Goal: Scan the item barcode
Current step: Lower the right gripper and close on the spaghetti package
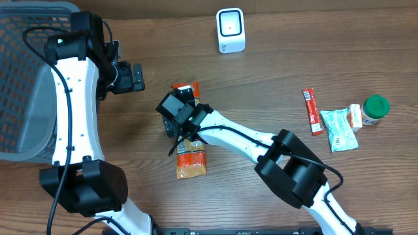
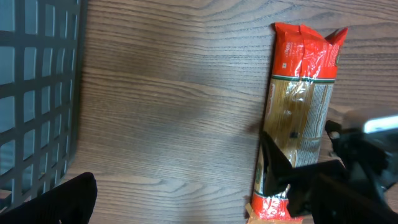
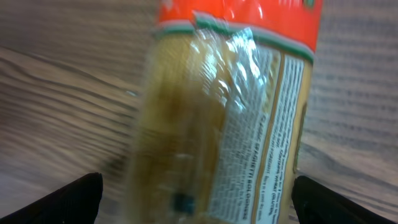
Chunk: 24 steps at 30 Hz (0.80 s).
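Spaghetti packet [image 3: 230, 112] lying between the wide-open jaws of my right gripper [image 3: 199, 202], not clamped, my left gripper [image 1: 135, 77] wide open, apart from the packet.

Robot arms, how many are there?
2. The left arm is beside the basket; the right arm reaches over the pasta pack.

The counter [image 1: 294, 59] is matt, smooth wood grain. The spaghetti pack [image 2: 301, 112] is crinkly glossy plastic film, clear in the middle with red printed ends. The basket [image 1: 19, 65] at 10 o'clock is dull grey plastic mesh, and the scanner [image 1: 230, 31] at 12 is smooth white plastic.
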{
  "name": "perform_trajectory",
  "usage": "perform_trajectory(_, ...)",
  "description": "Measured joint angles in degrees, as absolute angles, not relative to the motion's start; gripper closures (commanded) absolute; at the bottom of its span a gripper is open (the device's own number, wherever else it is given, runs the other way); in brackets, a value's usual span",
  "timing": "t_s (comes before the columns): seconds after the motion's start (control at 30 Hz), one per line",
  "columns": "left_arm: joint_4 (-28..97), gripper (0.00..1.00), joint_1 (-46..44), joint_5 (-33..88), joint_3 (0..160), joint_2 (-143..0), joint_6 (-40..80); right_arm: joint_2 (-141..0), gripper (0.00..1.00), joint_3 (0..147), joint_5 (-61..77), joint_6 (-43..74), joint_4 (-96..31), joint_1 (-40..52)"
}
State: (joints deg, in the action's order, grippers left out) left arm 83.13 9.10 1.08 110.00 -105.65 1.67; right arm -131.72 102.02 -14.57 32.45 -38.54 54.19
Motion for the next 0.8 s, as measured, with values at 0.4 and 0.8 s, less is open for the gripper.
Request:
perform_trajectory(0.4,83.1,0.00,9.1,1.1,110.0,-105.6,1.7,-131.4,0.00,102.0,-19.1,33.5,-50.3,52.0)
perform_trajectory(0.8,83.1,0.00,9.1,1.1,110.0,-105.6,1.7,-128.3,0.00,102.0,-15.5,30.0,-63.2,45.2)
